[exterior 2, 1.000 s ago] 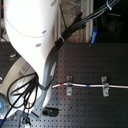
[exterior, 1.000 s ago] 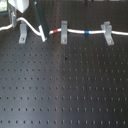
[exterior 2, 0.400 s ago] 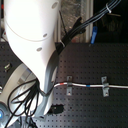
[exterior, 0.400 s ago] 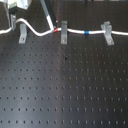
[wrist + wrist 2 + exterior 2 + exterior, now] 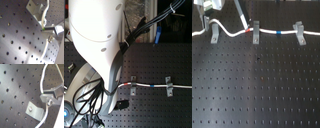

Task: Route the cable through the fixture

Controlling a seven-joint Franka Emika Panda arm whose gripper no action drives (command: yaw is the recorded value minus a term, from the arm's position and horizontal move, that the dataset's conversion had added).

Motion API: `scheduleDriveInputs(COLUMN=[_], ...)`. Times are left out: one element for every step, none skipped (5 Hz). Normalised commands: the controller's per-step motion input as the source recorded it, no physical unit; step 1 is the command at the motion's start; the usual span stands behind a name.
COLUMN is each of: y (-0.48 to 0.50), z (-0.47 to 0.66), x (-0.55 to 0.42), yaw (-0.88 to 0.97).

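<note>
The white cable (image 5: 267,31) runs across the back of the board in the first exterior view. Its red band (image 5: 247,31) sits at the narrow middle clip (image 5: 255,33) and its blue band (image 5: 279,32) lies about midway between the middle and right clips. Left of the red band the cable humps up over the fixture (image 5: 214,34), the left-leaning grey clip. My gripper (image 5: 206,20) hangs just above the fixture at the back left, shut on the cable. In both wrist views the cable (image 5: 44,17) crosses a dark finger (image 5: 56,92) beside a grey clip (image 5: 35,111). The arm hides the fixture in the second exterior view.
A black perforated board (image 5: 257,85) fills the scene. A dark rod with a white tip (image 5: 242,15) slants down to the cable left of the middle clip. In the second exterior view the white arm (image 5: 99,45) and its black hoses (image 5: 86,97) cover that view's left half.
My gripper has moved toward the first exterior view's left, taking the cable along. The cable's slack still arches over the fixture.
</note>
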Motion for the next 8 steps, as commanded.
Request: scheduleDriveInputs(y=[0.006,0.005,-0.018,-0.045,-0.059,-0.041,-0.13,-0.151], z=[0.12,0.16,0.23,0.23,0.22,0.16,0.02,0.0], x=[-0.023,-0.036,-0.039,-0.017,-0.018,0.001,0.092,0.051], yaw=[-0.24,-0.18,-0.16,-0.14,-0.1,-0.05,0.12,0.18])
